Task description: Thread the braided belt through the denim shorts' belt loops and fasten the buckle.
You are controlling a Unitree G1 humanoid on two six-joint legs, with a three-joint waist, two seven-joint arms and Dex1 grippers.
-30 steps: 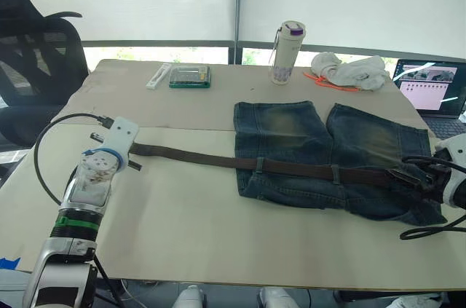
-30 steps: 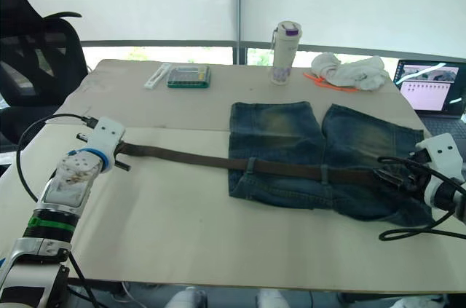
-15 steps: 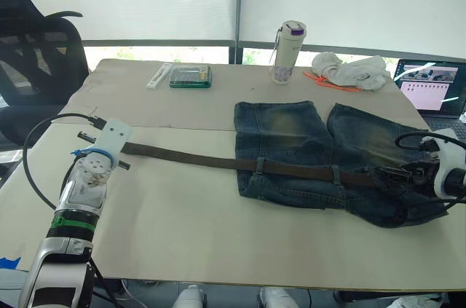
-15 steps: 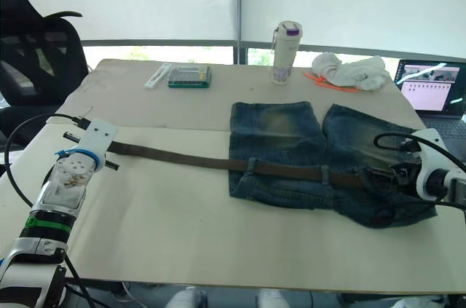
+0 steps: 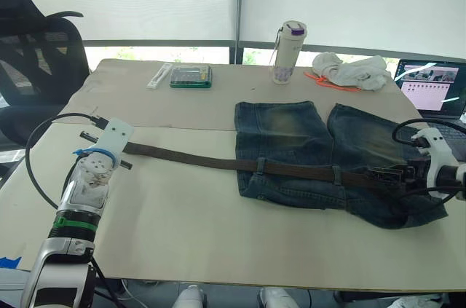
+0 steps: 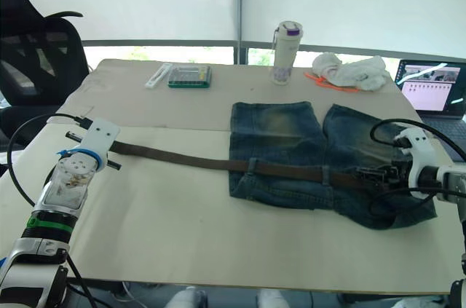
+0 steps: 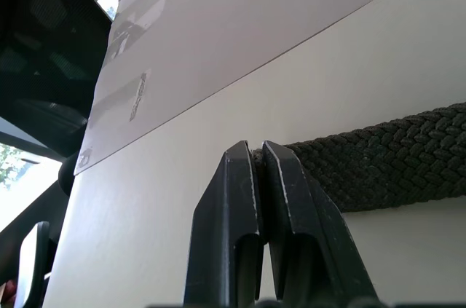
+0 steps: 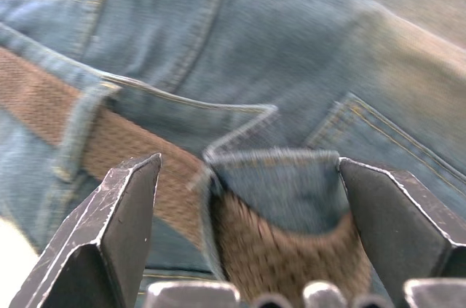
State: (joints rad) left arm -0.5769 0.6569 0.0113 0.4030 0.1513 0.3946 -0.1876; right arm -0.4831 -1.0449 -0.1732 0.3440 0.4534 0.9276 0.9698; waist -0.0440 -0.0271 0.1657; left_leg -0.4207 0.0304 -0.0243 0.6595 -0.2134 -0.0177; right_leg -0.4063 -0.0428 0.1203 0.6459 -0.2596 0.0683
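The denim shorts (image 5: 320, 151) lie flat at the table's right, waistband toward me. The braided belt (image 5: 189, 156) runs from the bare table at left, under two belt loops (image 5: 260, 165) (image 5: 336, 173), to the shorts' right side. My left gripper (image 7: 257, 159) is shut on the belt's left end (image 7: 378, 166). My right gripper (image 6: 382, 173) is open over the right end of the waistband, its fingers (image 8: 120, 213) wide apart around a denim fold and the belt (image 8: 269, 250). I cannot make out the buckle.
At the back of the table stand a white bottle (image 5: 289, 52), a white cloth bundle (image 5: 351, 71) on an orange cord, a green box (image 5: 191, 76) and a white strip (image 5: 159, 75). A laptop (image 5: 429, 87) sits at the far right. A black chair (image 5: 33, 46) is at the left.
My left gripper has pulled the belt's end a little to the left. My right arm has come down a little and shifted slightly inward over the waistband's right end.
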